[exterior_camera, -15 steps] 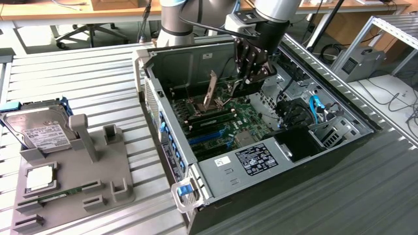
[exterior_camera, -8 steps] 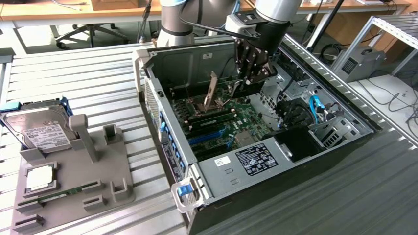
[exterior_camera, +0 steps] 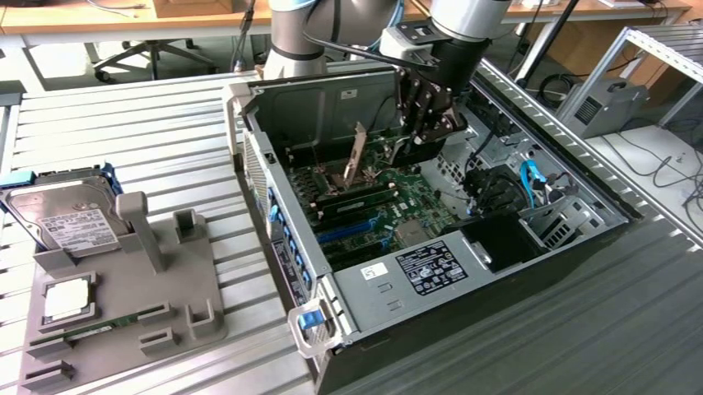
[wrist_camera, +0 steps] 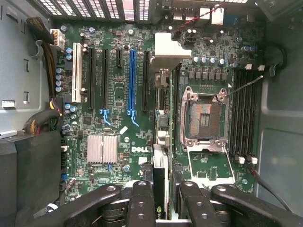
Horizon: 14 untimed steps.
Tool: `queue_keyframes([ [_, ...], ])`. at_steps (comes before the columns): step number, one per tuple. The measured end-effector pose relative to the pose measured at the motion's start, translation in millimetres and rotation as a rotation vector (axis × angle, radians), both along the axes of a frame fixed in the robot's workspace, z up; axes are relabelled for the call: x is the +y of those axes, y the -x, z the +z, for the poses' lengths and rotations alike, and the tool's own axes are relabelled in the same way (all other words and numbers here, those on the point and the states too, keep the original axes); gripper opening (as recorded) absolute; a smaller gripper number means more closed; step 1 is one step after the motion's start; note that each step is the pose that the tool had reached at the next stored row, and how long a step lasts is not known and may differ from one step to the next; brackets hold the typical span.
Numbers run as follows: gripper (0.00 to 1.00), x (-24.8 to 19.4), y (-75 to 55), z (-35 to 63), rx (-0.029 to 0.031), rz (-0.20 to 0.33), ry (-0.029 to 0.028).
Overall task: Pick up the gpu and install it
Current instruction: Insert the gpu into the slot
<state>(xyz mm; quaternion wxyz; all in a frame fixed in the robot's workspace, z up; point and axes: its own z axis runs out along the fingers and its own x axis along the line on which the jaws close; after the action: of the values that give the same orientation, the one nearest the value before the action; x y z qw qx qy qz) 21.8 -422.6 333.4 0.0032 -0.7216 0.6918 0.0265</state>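
My gripper [exterior_camera: 423, 136] reaches down into the open computer case [exterior_camera: 363, 288], over the motherboard [exterior_camera: 412, 206]. In the wrist view its black fingers [wrist_camera: 142, 198] are closed on the gpu [wrist_camera: 160, 182], which I see edge-on as a thin dark card. The card runs away from the gripper [wrist_camera: 164, 195] to its silver bracket [wrist_camera: 171, 49] near the case's rear wall. It hangs over the board between the black expansion slots [wrist_camera: 144, 80] and the empty processor socket [wrist_camera: 204, 116]. I cannot tell whether it touches a slot. The exterior view shows the card as a thin tilted strip [exterior_camera: 354, 160].
A blue slot [wrist_camera: 131, 80] lies beside the black ones, cable bundles [wrist_camera: 42, 113] run along one case wall, and blue cables [exterior_camera: 533, 185] sit near the drive bay. On the exterior view's left a grey fixture [exterior_camera: 165, 288] holds a hard drive [exterior_camera: 72, 222], a processor [exterior_camera: 68, 298] and a memory stick [exterior_camera: 94, 332].
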Motion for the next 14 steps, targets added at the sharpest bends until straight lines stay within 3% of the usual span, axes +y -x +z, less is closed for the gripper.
queue_keyframes([
  [14, 0.26, -2.4, 0.0, -1.1, 0.0000, 0.000, 0.0001],
])
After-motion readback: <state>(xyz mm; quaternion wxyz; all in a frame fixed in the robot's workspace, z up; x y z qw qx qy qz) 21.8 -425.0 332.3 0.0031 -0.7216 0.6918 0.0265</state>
